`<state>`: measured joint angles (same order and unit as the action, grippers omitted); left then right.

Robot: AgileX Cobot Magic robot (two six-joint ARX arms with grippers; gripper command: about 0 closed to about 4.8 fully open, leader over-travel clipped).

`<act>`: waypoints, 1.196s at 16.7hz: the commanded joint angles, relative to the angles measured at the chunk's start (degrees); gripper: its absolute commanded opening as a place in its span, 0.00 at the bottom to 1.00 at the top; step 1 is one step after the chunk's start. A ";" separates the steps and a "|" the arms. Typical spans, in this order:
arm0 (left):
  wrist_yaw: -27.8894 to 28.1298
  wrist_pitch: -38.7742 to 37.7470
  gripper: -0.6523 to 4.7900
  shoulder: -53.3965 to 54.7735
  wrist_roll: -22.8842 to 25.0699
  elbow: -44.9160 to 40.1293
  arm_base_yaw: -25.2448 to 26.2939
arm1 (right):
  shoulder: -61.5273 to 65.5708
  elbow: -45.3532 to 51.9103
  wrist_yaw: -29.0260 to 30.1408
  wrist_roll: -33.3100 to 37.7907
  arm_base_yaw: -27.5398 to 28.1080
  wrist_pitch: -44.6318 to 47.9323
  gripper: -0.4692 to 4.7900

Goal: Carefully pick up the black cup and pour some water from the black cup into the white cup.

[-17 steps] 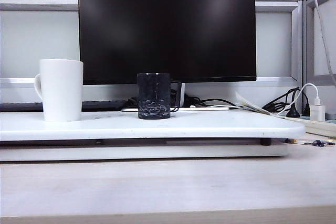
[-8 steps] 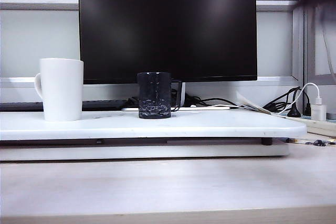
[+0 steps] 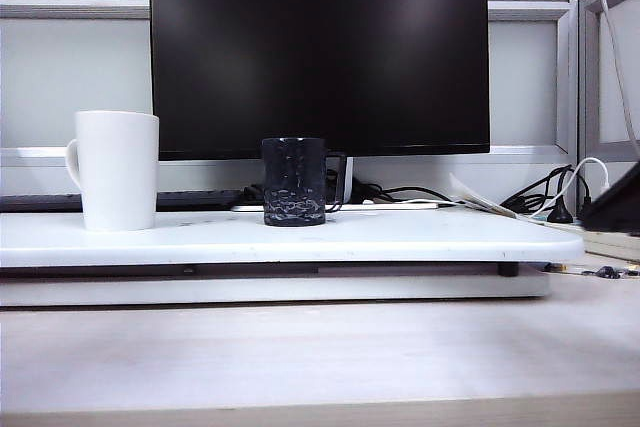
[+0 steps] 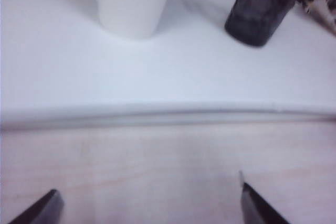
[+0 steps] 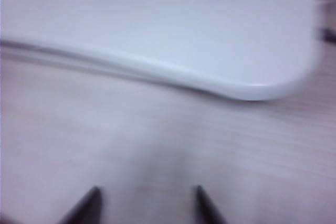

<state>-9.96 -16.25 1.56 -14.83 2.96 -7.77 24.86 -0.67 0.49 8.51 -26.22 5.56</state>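
A: The black cup [image 3: 293,182] stands upright near the middle of the white board [image 3: 300,239], in front of the monitor [image 3: 319,52], its thin loop handle [image 3: 337,179] at three o'clock. The white cup [image 3: 118,170] stands well apart at nine o'clock from it, handle turned away from it.

B: How will it handle?

A: I'd judge it a rigid, glossy ceramic mug, fairly weighty with water inside, likely slick and breakable. A grip across the body, clear of the handle, looks safest, kept level until it reaches the white cup.

B: And the grippers?

A: The left gripper [image 4: 149,203] hovers over the wooden table [image 3: 320,347] short of the board's front edge, fingers spread wide, nothing between them. The right gripper [image 5: 147,203] is also over the table, near the board's rounded corner, jaws parted and empty. A dark shape at the exterior view's right edge is probably the right arm [image 3: 618,205].

B: Room to move?

A: The board's raised lip must be cleared. Between the cups it is bare; cables [image 3: 540,197] crowd two o'clock.
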 commanded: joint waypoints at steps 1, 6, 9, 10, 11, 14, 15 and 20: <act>5.51 4.42 0.11 -0.02 6.43 -0.98 0.00 | -0.15 0.42 -13.77 -0.66 0.66 1.73 0.09; 14.86 6.05 0.11 -0.07 8.39 -1.73 0.00 | -0.15 0.39 -8.48 -4.59 8.90 3.78 0.09; 14.75 6.03 0.11 -0.07 8.39 -1.75 -0.02 | -0.22 0.39 -2.99 -4.15 13.75 3.72 0.16; 14.73 6.03 0.11 -0.07 8.39 -1.75 -0.02 | -0.22 0.39 -3.17 -4.02 14.45 3.69 0.19; 14.78 6.03 0.11 -0.07 8.39 -1.75 -0.02 | -0.22 0.39 -3.34 -4.04 14.93 3.67 0.19; 14.82 6.01 0.11 -0.07 8.39 -1.75 -0.02 | -0.22 0.39 -3.32 -4.04 15.21 3.67 0.19; 14.84 6.01 0.11 -0.07 8.39 -1.75 -0.02 | -0.22 0.39 -3.32 -4.04 15.21 3.67 0.19; 14.60 5.55 0.11 -1.36 8.41 -1.90 1.84 | -9.27 0.39 -3.13 -4.04 14.64 -1.73 0.19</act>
<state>4.58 -10.28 0.34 -6.66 1.23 -6.98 17.52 -0.67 -2.76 4.43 -11.55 4.38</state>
